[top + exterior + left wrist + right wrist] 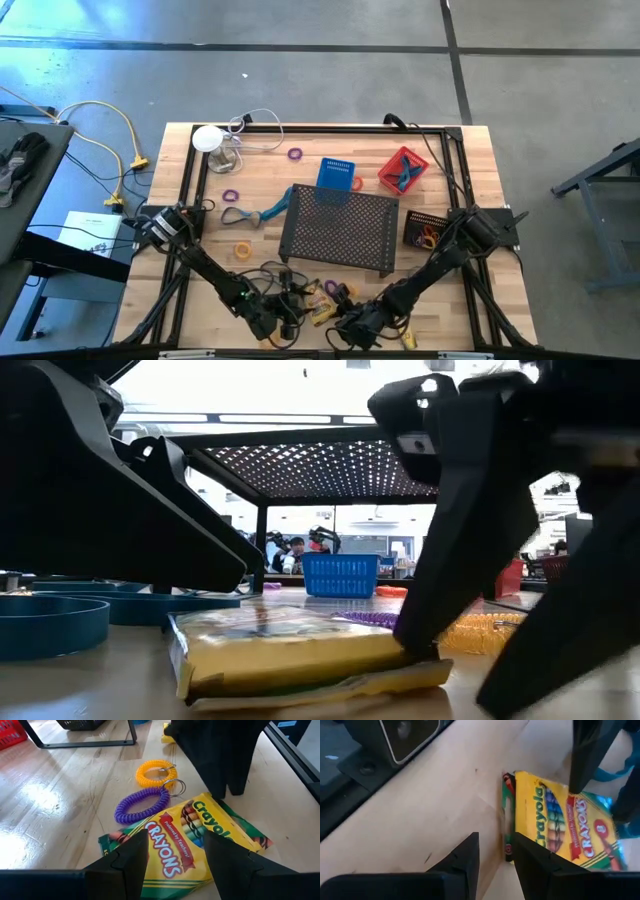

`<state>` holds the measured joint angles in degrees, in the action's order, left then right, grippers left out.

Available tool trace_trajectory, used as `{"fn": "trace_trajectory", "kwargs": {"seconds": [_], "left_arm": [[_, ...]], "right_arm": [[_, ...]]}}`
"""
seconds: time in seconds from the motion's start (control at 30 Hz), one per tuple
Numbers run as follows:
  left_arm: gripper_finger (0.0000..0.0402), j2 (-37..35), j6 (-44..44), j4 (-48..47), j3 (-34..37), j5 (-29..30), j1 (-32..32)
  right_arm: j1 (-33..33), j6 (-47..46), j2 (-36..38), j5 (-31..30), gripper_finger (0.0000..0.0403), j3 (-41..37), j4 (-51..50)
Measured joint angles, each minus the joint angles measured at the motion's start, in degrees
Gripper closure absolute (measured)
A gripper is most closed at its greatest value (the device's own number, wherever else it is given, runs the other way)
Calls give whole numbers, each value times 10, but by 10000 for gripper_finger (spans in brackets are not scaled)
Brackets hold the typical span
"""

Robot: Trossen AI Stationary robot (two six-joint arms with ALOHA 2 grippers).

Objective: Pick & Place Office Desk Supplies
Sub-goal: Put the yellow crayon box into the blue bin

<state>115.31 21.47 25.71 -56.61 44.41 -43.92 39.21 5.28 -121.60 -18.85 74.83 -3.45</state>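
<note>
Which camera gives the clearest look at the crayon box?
The left wrist view: the crayon box lies face up, label readable. The right wrist view shows one end and part of the label, the low view only its yellow side edge-on, the high view a small yellow patch between the arms.

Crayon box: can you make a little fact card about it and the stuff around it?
thing: yellow crayon box, lying flat on the wooden table
neighbours: purple coil ring touching it, orange coil ring beyond
left pincer: open, over the box
right pincer: open, at the box's end
held: not yet
behind: black mesh tray
</note>
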Motion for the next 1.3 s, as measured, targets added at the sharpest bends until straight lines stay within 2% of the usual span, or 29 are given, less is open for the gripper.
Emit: {"fn": "trace_trajectory", "kwargs": {"seconds": [0.5,0.67,0.8,0.97,1.2,1.3], "left_arm": [[218,0,13,-1,0,-18,0],[218,0,20,-1,0,-29,3],[218,0,22,-1,0,-29,3],[218,0,22,-2,0,-29,3],[218,0,20,-2,0,-29,3],[218,0,-14,-2,0,-27,-5]], "right_arm": [[-20,-12,-15,12,300,1,-2],[-33,-42,-15,19,302,2,-16],[-36,-42,-16,20,328,2,-27],[-36,-38,-16,12,390,1,-33],[-32,-40,-17,-25,400,0,-33],[-26,-37,-18,-42,400,0,-20]]}}
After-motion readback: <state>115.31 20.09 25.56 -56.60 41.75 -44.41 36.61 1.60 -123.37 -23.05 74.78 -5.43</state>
